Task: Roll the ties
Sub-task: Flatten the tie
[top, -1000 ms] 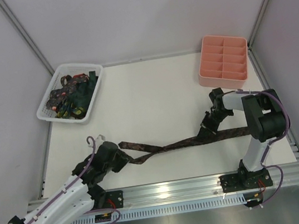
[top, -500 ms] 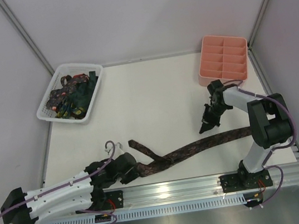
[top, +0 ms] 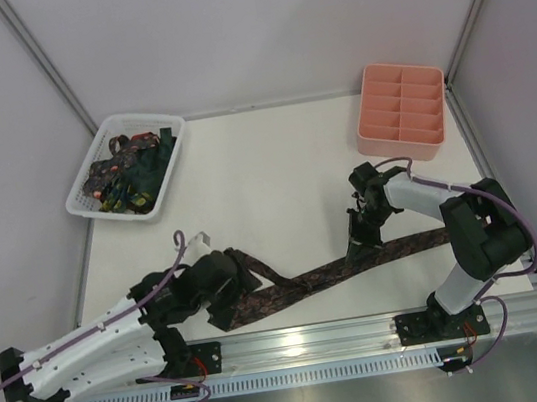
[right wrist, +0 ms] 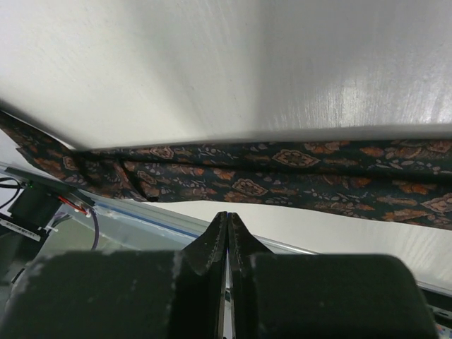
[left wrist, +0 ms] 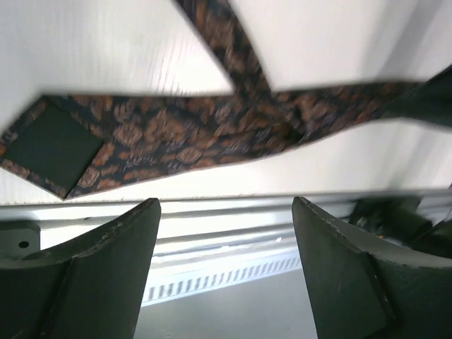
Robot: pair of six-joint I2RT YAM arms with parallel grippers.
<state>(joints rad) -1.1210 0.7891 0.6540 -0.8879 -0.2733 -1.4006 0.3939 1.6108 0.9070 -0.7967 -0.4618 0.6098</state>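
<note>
One brown patterned tie point(top: 310, 278) lies stretched along the table's front, from near my left gripper to the right edge. My left gripper point(top: 242, 300) hovers over its folded left part, open, with nothing between the fingers point(left wrist: 127, 240). In the left wrist view the tie point(left wrist: 176, 134) shows its pointed end with a dark lining at the left. My right gripper point(top: 356, 245) is shut and empty, its tips pointing down right beside the tie's middle. The right wrist view shows the tie point(right wrist: 282, 173) just beyond the shut tips of that gripper point(right wrist: 227, 216). More ties point(top: 128, 173) fill the basket.
A white lattice basket point(top: 81, 201) stands at the back left. A pink compartment tray point(top: 401, 105) stands at the back right. The metal rail point(top: 310, 341) runs along the table's near edge, close under the tie and both grippers.
My left gripper has opened and let go of the tie, whose left part now lies folded near the front edge. The right gripper has shifted left and down towards the tie.
</note>
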